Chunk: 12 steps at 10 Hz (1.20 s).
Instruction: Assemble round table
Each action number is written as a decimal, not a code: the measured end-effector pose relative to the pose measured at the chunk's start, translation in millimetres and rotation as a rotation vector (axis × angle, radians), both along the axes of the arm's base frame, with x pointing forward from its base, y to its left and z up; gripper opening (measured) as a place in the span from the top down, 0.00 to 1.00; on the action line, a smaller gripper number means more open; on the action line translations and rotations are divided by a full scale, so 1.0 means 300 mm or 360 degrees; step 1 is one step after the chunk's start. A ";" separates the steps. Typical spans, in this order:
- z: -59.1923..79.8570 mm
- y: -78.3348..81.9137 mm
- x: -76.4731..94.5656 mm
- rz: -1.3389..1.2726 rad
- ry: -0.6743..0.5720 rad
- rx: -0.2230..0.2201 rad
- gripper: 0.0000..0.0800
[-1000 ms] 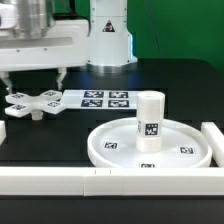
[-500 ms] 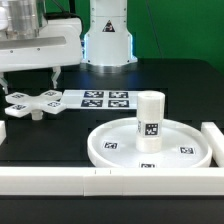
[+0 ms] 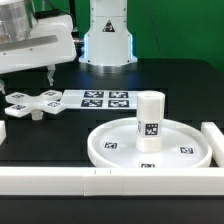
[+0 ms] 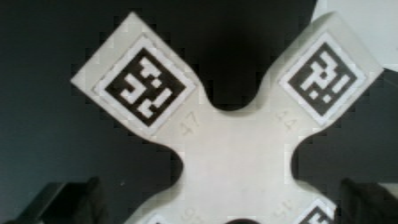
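The cross-shaped foot stands raised on its short peg on the black table at the exterior view's left, with tags on its arms. My gripper hangs open just above it, one finger to each side, holding nothing. In the wrist view the foot fills the picture between my dark fingertips, and the gripper is over its centre. The round disc lies at the front. The short post stands upright on its hub.
The marker board lies flat beside the foot. White border rails run along the front edge and the exterior view's right. The arm's white base stands at the back.
My gripper has drifted a little toward the exterior view's left above the foot. The foot, disc and post have not moved.
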State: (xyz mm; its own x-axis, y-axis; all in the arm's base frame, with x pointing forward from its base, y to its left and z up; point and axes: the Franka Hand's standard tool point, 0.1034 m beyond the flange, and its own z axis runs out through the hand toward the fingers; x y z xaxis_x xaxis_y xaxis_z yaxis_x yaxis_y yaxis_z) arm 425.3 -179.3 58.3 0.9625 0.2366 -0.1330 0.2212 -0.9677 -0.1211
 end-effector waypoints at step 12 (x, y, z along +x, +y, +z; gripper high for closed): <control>-0.063 0.010 -0.039 -0.0213 -0.0044 -0.0056 0.19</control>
